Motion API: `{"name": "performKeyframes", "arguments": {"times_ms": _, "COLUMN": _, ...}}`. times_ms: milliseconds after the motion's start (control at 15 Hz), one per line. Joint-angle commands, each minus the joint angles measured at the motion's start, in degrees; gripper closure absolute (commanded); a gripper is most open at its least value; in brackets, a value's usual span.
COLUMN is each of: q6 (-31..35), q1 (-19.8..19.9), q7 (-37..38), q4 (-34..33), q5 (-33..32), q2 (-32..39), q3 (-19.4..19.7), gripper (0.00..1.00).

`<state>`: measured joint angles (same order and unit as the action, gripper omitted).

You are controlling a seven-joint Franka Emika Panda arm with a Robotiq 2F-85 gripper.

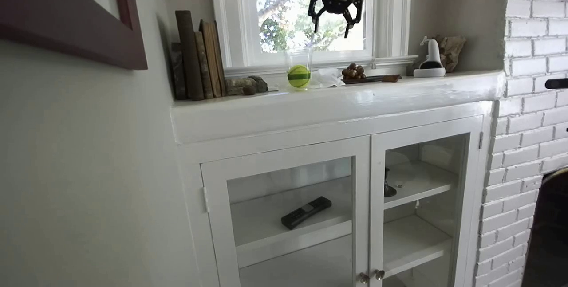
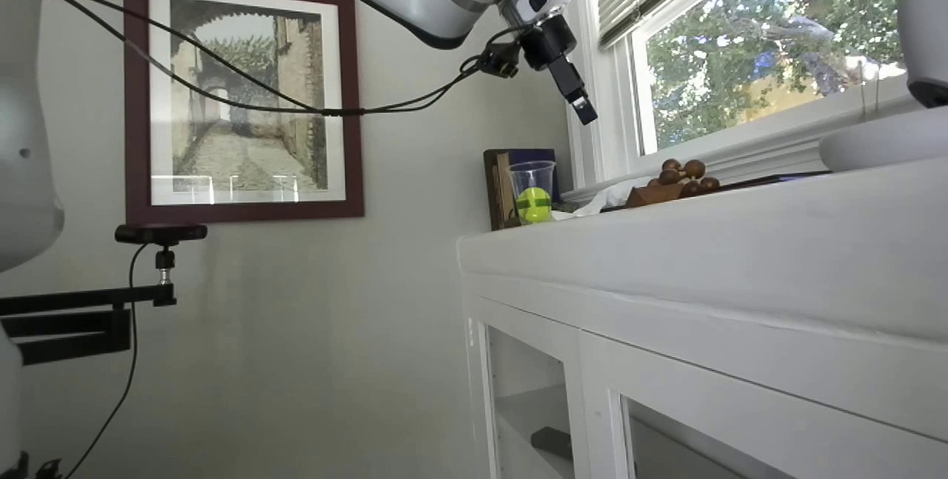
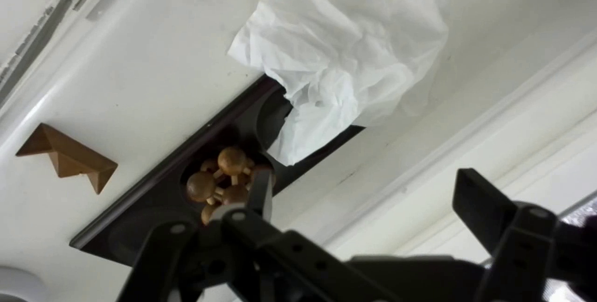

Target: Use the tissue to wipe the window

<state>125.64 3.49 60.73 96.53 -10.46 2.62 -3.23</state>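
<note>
Before the white-framed window (image 1: pixel 290 16), a Robotiq gripper (image 1: pixel 331 33) hangs, its fingers (image 3: pixel 482 211) spread and holding nothing; on the counter (image 3: pixel 163 68) below the window lies a crumpled white tissue (image 3: pixel 354 40). Collecting it appears the step in hand, and the next move likely calls for lowering onto a fold.

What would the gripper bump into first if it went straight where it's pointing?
Most likely the crumpled white tissue: the open gripper points down toward it. Depth is unclear, though, so it might just miss and touch the white ledge.
</note>
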Motion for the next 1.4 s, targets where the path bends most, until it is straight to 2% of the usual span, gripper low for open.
{"name": "performKeyframes", "arguments": {"times_ms": 0, "q6": -2.3, "q1": -1.6, "q7": 0.0, "q4": -3.1, "q5": 3.9, "q2": 3.5, "q3": 1.8, "gripper": 0.0}}
{"name": "performKeyframes", "arguments": {"times_ms": 400, "q6": -4.1, "q1": -2.7, "q7": 0.3, "q4": -3.8, "q5": 7.2, "q2": 6.7, "q3": 2.6, "gripper": 0.0}}
{"name": "performKeyframes", "arguments": {"times_ms": 733, "q6": -7.2, "q1": -4.3, "q7": 2.6, "q4": -4.4, "q5": 4.5, "q2": 8.0, "q3": 3.3, "gripper": 0.0}}
{"name": "performKeyframes", "arguments": {"times_ms": 800, "q6": -5.3, "q1": -4.0, "q7": 0.5, "q4": -2.5, "q5": 5.6, "q2": 7.2, "q3": 3.4, "gripper": 0.0}}
{"name": "performKeyframes", "arguments": {"times_ms": 1133, "q6": -5.6, "q1": -4.4, "q7": 0.8, "q4": -2.6, "q5": 5.4, "q2": 7.4, "q3": 3.6, "gripper": 0.0}}
{"name": "performKeyframes", "arguments": {"times_ms": 1333, "q6": -2.9, "q1": -4.3, "q7": 0.7, "q4": -4.1, "q5": 5.6, "q2": 8.7, "q3": 3.9, "gripper": 0.0}}
